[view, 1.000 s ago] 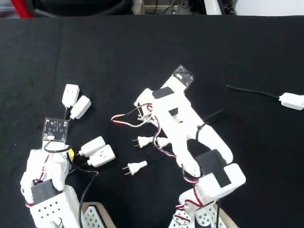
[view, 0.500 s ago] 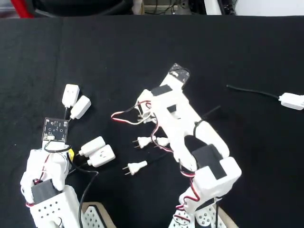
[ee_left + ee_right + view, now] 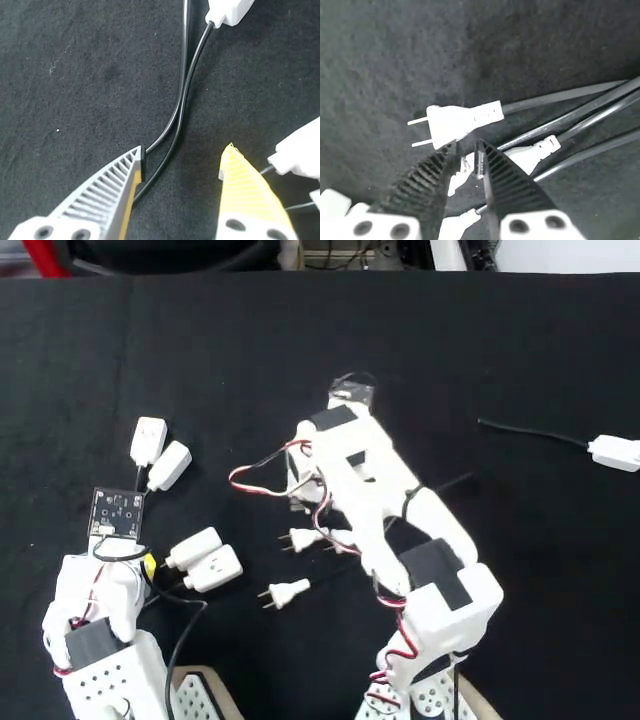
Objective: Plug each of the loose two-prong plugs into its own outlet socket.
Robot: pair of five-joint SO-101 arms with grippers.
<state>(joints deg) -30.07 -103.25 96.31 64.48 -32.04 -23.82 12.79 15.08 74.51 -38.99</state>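
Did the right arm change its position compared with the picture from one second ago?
Yes. In the high view the right arm has swung its far end left, toward the sockets, which stayed in place.

Bright even light from above, soft faint shadows

Our right arm [image 3: 370,480] is white shell, black servos, looping red wires; our left gripper [image 3: 185,148] has one yellow ribbed finger.

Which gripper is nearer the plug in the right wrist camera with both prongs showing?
Right. The right gripper is right at the plug; the left gripper is away, over two black cables.
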